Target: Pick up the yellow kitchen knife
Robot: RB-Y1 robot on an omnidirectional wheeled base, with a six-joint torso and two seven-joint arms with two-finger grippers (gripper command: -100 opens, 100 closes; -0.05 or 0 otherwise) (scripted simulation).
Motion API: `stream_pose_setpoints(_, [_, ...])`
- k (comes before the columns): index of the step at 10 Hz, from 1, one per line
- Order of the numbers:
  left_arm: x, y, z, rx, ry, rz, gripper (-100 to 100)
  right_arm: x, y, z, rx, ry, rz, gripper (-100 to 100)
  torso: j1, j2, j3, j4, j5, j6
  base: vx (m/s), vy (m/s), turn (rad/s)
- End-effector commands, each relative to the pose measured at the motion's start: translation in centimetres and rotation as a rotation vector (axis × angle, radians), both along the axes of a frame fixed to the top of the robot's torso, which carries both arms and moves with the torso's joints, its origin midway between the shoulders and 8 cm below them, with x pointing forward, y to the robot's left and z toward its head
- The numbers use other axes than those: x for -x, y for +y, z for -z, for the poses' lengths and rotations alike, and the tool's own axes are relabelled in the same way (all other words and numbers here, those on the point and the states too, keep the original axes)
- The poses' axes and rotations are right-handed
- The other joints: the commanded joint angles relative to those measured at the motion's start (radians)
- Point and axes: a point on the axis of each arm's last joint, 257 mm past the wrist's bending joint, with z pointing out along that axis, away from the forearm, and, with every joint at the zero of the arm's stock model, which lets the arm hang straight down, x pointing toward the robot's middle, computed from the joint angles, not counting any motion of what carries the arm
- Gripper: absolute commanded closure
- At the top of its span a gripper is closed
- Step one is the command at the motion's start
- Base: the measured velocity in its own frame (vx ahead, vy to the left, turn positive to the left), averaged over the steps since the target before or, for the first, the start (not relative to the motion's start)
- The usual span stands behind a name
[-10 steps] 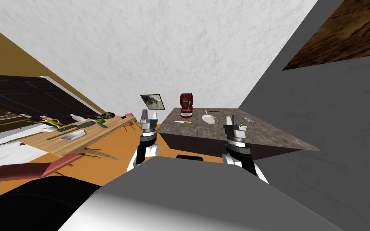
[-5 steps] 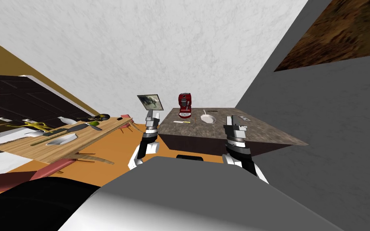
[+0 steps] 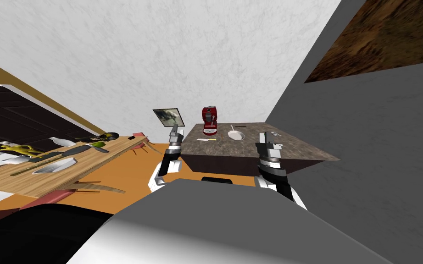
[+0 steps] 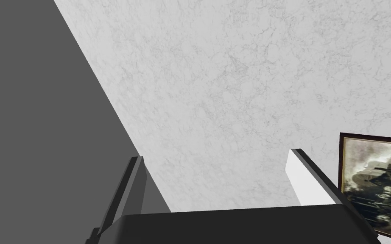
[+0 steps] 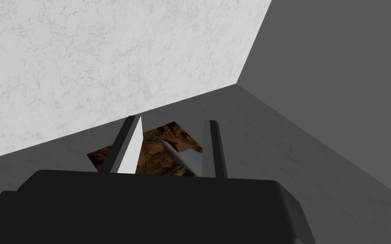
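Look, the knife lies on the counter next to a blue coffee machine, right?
Not quite. The coffee machine is red, not blue, as the head view shows. The knife does lie on the counter next to it.
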Motion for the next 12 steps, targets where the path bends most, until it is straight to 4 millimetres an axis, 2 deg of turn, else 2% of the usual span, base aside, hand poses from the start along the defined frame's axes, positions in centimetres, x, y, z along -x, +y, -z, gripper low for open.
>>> stream_pose_setpoints(1, [-0.8,0.4,0.5,0.003,0.032,-0.008,-100,0.0,0.0,0.0,0.0,0.0,0.0,0,0.0,0.0,0.0,0.0,0.0,0.0,0.0,0.011,-0.042])
stream_pose_setpoints(8, [-4.8,2.6,2.8,0.025,0.171,-0.059,-100,0.0,0.0,0.0,0.0,0.0,0.0,0,0.0,0.0,0.0,0.0,0.0,-0.001,-0.001,0.011,-0.084])
stream_pose_setpoints(12, [-6.2,3.6,4.5,0.044,0.249,-0.085,-100,0.0,0.0,0.0,0.0,0.0,0.0,0,0.0,0.0,0.0,0.0,0.0,0.0,-0.002,0.008,-0.061])
